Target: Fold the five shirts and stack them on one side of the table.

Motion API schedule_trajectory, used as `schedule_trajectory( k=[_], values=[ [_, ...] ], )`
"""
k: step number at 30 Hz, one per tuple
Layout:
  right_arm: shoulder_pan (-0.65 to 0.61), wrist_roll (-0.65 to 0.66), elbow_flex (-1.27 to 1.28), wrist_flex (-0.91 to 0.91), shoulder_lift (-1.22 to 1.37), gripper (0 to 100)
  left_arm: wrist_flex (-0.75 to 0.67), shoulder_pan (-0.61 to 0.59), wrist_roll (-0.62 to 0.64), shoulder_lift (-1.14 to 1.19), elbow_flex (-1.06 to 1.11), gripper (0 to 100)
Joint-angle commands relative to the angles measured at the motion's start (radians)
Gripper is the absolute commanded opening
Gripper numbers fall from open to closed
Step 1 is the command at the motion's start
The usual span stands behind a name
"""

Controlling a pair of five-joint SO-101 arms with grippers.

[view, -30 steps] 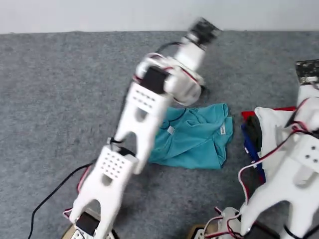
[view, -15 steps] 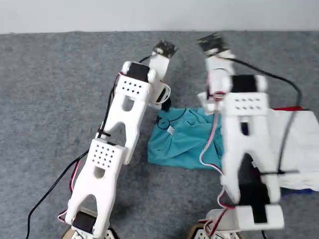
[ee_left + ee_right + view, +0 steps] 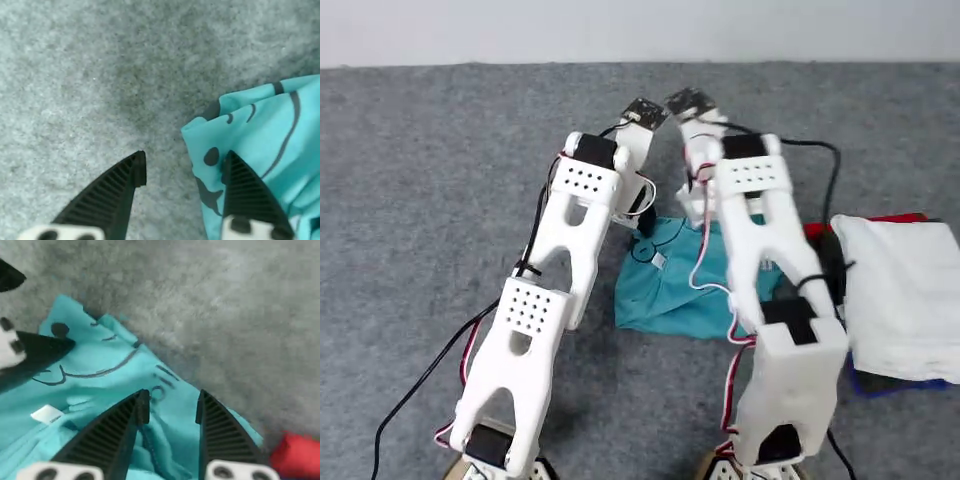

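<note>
The grey table (image 3: 420, 200) is occupied by two arms set side by side. A stack (image 3: 900, 290) of shirts, white on top with red, blue and dark edges beneath, is located at the table's right side. A teal shirt (image 3: 665, 295), loosely crumpled, is positioned at the middle, near the stack. The left gripper (image 3: 185, 157) is held released at the shirt's far left corner, with one finger placed over the printed fabric and the other over bare table. The right gripper (image 3: 173, 395) is likewise spread, with both fingers set above the shirt's far edge
</note>
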Motion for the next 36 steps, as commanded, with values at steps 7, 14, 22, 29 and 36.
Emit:
schedule_trajectory(
  k=[7, 14, 22, 29, 36],
  values=[
    [-0.059, -0.012, -0.040, 0.097, 0.018, 9.6, -0.009, -0.006, 0.009, -0.025, -0.002, 25],
    [-0.048, 0.078, -0.017, 0.229, 0.013, 8.7, -0.009, -0.006, 0.009, -0.025, -0.002, 25],
    [-0.027, 0.183, 0.193, 0.222, -0.093, 8.6, -0.009, -0.008, 0.009, -0.025, -0.002, 25],
    [0.160, 0.293, 0.384, 0.081, -0.237, 8.8, -0.008, -0.008, 0.009, -0.025, -0.002, 25],
    [0.323, 0.298, 0.391, 0.035, -0.351, 8.9, -0.006, -0.008, 0.009, -0.025, -0.002, 25]
  ],
)
